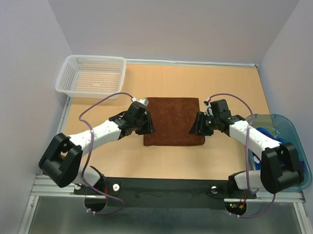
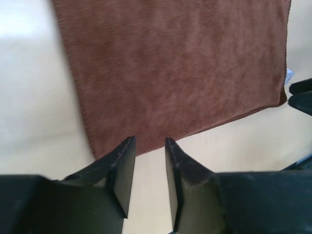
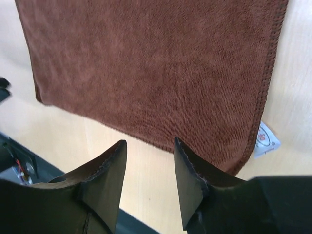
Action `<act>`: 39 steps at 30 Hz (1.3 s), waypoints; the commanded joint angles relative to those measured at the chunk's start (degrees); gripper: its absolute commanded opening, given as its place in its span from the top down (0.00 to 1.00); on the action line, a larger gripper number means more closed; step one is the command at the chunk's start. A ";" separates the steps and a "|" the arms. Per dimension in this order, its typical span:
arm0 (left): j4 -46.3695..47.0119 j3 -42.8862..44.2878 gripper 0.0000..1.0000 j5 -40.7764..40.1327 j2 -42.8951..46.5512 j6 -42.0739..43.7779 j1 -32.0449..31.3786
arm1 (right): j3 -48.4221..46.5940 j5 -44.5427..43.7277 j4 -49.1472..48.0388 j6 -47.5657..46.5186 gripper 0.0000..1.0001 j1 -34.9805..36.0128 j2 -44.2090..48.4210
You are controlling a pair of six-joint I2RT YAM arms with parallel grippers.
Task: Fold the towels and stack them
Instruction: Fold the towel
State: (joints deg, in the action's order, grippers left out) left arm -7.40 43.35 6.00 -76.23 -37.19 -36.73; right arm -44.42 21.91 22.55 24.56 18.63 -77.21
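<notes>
The rust-brown towel (image 1: 173,120) lies spread flat, its near edge just ahead of both pairs of fingertips, likely so each arm can take a corner for folding. The white mesh basket (image 1: 97,57), well beyond the left gripper (image 2: 149,141), looks empty. The teal bin (image 1: 272,116) behind the right gripper (image 3: 148,142) holds a bright blue cloth (image 1: 277,137). Both grippers are partly parted and hold nothing. A white label (image 3: 265,139) pokes out beside the right fingertips
</notes>
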 commanded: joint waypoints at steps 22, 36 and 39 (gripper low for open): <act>-5.78 -11.00 0.70 1.21 -2.20 -1.83 -2.29 | 20.60 -7.40 0.56 19.03 0.52 0.09 12.60; -12.54 -3.38 0.30 -2.13 8.63 -0.17 -2.47 | 9.64 -6.18 4.96 10.96 0.51 0.09 16.66; -13.86 0.50 0.30 -2.48 8.82 1.15 -2.47 | 3.94 -5.74 4.79 9.03 0.51 0.09 13.59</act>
State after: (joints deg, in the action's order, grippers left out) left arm -18.33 37.65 5.63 -69.32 -38.48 -39.03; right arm -31.73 16.25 27.79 38.15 18.46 -61.93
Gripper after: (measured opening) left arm 0.695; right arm 0.489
